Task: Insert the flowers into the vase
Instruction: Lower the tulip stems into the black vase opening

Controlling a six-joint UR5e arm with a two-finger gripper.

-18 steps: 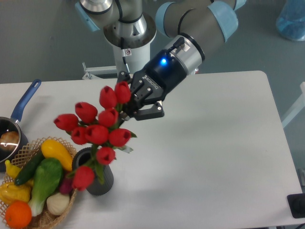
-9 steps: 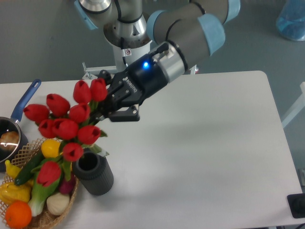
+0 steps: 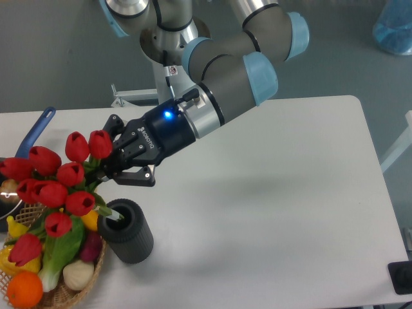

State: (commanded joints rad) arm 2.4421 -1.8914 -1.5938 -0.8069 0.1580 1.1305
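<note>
White lettering runs along the black body of the tool (image 3: pixel 119 168), too small to read from here, and a blue light glows just behind it on the wrist. The tool is pinched on the stems of the flowers (image 3: pixel 55 183), holding the bunch tilted out to the left so the red buds spread over the wicker basket (image 3: pixel 77 286) and the edge of the saucepan (image 3: pixel 29 145). Compared with half a second ago, the arm has swung further left and lower, and the bunch has gone with it: the buds that hung above the basket's near side now reach past the left edge of the view, and the lowest one hangs above the vegetables. The vase (image 3: pixel 127 230) stands upright on the white table (image 3: pixel 277 193) where it stood before, just right of the basket; a cut stem end pokes at the left side of its rim, though I cannot tell whether it is inside the mouth. The basket holds an orange, a yellow squash, a green leafy vegetable and a pale bulb, and it sits close against the vase on the left side. The saucepan's blue handle points up toward the far edge of the table.
</note>
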